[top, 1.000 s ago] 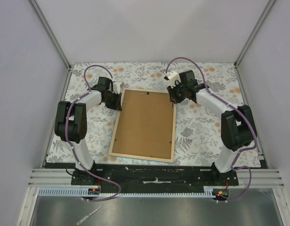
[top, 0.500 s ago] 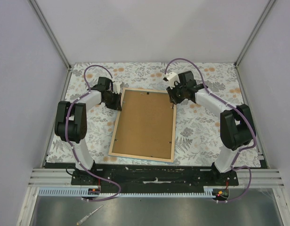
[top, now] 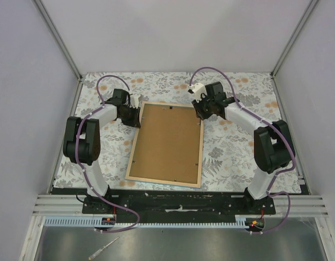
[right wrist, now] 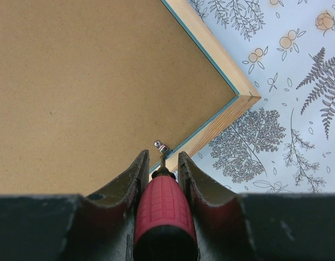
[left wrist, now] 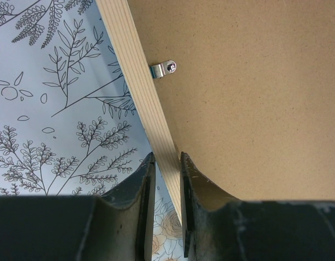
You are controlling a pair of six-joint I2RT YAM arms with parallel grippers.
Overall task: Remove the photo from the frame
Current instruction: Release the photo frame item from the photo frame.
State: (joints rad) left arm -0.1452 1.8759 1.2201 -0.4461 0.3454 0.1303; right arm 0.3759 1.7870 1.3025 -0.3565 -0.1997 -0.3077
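My left fingers point(left wrist: 143, 190) pinch narrowly on the pale wood rail of the frame point(left wrist: 132, 60). My right fingers point(right wrist: 136, 176) clamp a red-handled screwdriver point(right wrist: 163, 209), its tip at a small metal clip point(right wrist: 162, 147) near the frame's far right corner. The frame lies face down with a thin blue line along its inner edge. It surrounds a plain brown backing board. Both lie on the counter's floral cover point(top: 233, 147).
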